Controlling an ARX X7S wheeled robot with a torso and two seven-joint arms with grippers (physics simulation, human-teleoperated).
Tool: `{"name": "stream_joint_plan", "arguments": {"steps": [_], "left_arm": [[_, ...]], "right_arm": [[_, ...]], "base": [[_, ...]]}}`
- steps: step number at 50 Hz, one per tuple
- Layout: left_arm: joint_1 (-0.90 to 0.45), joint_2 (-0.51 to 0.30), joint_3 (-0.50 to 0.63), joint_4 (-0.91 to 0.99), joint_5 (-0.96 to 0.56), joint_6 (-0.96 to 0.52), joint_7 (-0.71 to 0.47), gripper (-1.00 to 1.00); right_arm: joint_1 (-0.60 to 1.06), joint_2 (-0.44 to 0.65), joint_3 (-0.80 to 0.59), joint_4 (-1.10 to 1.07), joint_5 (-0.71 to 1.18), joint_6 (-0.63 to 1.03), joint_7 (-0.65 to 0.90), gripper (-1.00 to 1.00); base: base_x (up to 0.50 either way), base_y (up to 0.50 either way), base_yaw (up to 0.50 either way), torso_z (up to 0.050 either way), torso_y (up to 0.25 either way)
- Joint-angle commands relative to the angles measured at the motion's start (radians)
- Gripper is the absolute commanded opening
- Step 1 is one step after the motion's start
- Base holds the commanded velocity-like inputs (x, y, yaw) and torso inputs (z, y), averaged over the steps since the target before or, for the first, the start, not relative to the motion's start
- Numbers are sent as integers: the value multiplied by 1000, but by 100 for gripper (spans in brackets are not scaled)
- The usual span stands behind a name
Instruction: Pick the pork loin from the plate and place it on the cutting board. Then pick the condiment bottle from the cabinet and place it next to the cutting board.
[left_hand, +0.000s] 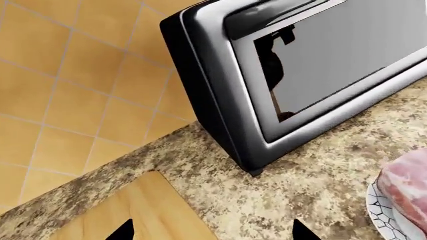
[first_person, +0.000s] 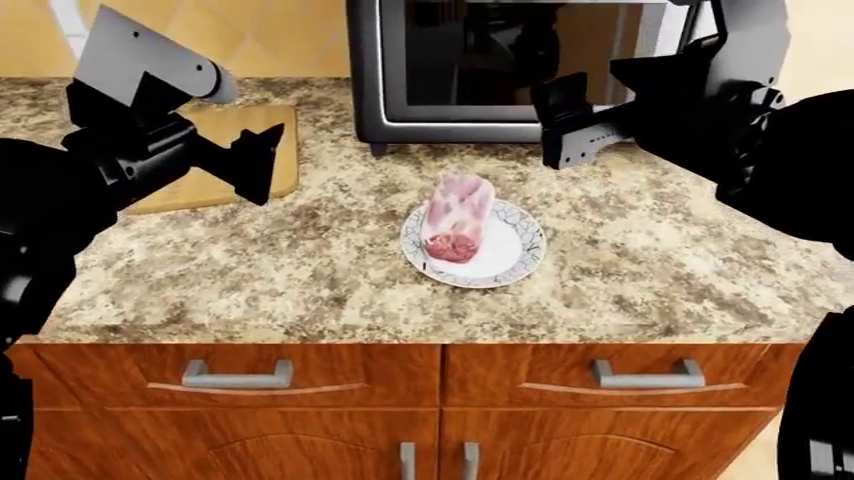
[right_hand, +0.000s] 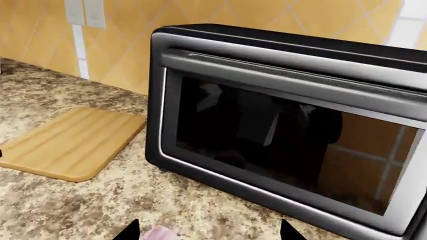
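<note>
The pink marbled pork loin (first_person: 455, 221) lies on the small white plate (first_person: 514, 258) at the counter's middle. The tan cutting board (first_person: 220, 150) lies at the back left, partly behind my left arm. My left gripper (first_person: 263, 158) is open and empty, raised over the board's right edge; the board (left_hand: 127, 212) and the pork loin (left_hand: 410, 185) on the plate (left_hand: 380, 212) show in its wrist view. My right gripper (first_person: 558, 122) is open and empty, raised above the counter behind the plate; its wrist view shows the board (right_hand: 70, 142) and the loin's tip (right_hand: 160, 233). The condiment bottle is out of view.
A black and silver microwave (first_person: 514, 70) stands at the back against the tiled wall, close behind both grippers. The speckled granite counter (first_person: 267, 270) runs over wooden cabinet doors (first_person: 227, 400) with metal handles.
</note>
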Motion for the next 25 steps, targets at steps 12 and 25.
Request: {"name": "stream_joint_plan", "arguments": {"steps": [12,25], "left_arm": [[13,-13,-18,44,-24,-18,1,100],[19,23,-62,112,-76,-167,-48,100]], "right_arm": [[-12,1,62,-39,179,66,119,100],[-24,40,70,-48,331,46,229,100]], "base": [[227,0,0,0,0],[0,0,0,0,0]]}}
